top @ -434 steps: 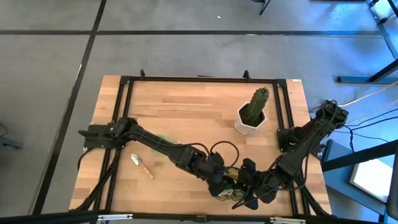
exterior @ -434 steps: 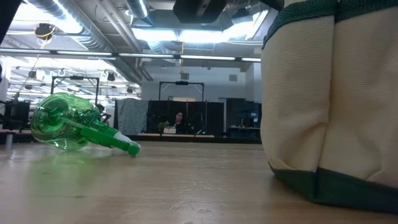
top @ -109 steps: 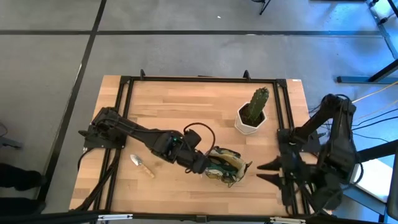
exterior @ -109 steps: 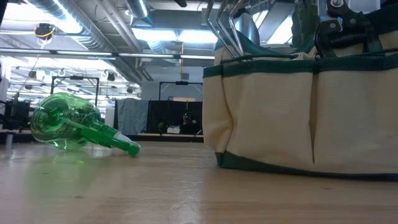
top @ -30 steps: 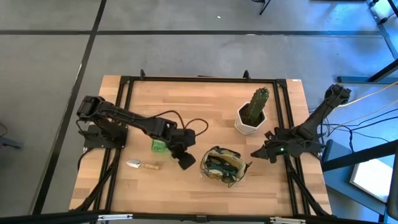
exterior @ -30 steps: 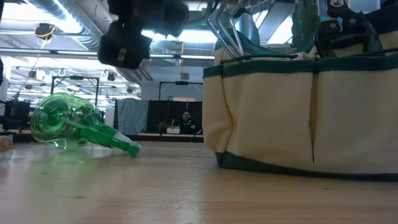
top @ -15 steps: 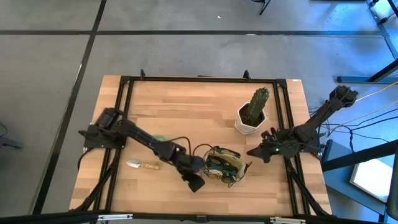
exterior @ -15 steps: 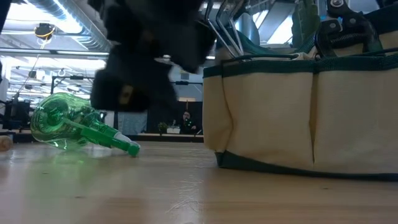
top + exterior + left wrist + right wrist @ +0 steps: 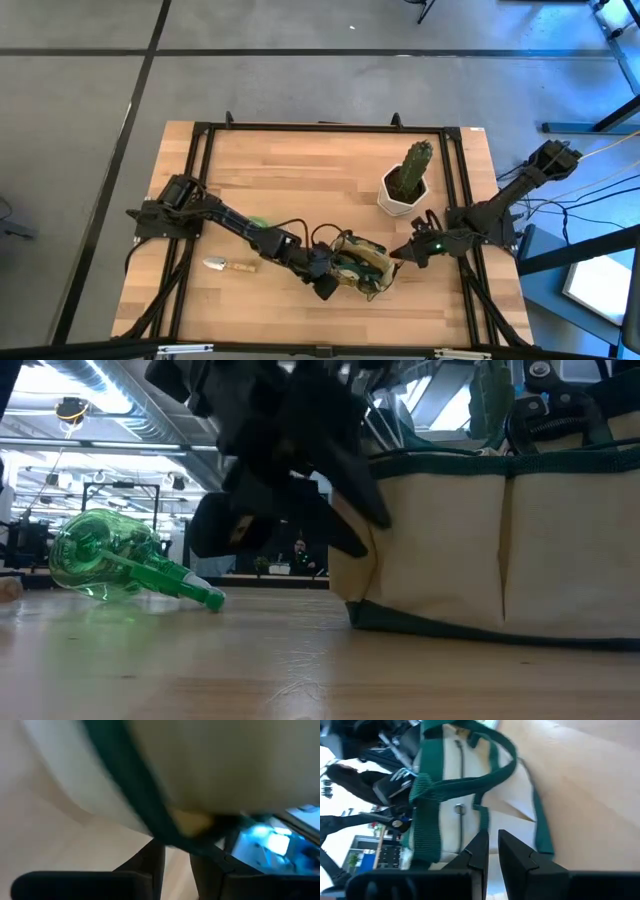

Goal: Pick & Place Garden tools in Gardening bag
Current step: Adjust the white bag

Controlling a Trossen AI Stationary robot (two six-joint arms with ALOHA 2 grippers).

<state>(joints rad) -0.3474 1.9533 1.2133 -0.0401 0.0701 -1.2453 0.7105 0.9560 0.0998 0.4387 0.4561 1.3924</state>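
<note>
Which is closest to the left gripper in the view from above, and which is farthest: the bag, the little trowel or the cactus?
From the left gripper, at the table's front middle:
1. The gardening bag, right beside the gripper on its right-arm side.
2. The trowel, lying on the left part of the table.
3. The cactus in its white pot, toward the table's back right.

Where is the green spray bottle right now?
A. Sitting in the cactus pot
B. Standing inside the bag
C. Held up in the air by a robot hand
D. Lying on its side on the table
D. The green spray bottle lies tipped over on the wooden table, away from the bag, and nothing holds it.
</note>
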